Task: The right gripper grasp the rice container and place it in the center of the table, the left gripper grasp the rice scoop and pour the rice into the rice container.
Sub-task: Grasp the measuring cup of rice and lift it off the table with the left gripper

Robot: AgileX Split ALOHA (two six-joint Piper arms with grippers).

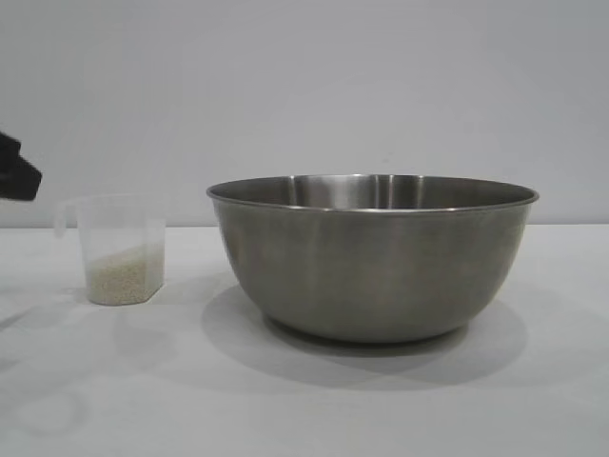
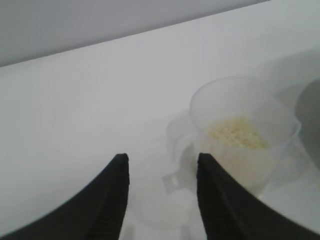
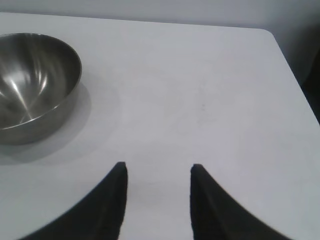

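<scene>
The rice container [image 1: 373, 257], a big brushed-steel bowl, stands on the white table [image 1: 304, 400]; the right wrist view shows the rice container [image 3: 32, 80] empty. To its left stands the rice scoop [image 1: 116, 249], a clear cup with rice [image 1: 124, 274] in its lower part. In the left wrist view the rice scoop [image 2: 242, 132] sits just past my left gripper [image 2: 161, 161], which is open and hovers near its loop handle [image 2: 176, 137], holding nothing. A dark part of the left gripper [image 1: 17, 171] shows at the exterior view's left edge. My right gripper [image 3: 157, 170] is open over bare cloth, apart from the bowl.
A plain grey wall [image 1: 304, 86] backs the table. In the right wrist view the table's rounded far corner [image 3: 267, 34] and side edge [image 3: 300, 85] lie beyond the gripper.
</scene>
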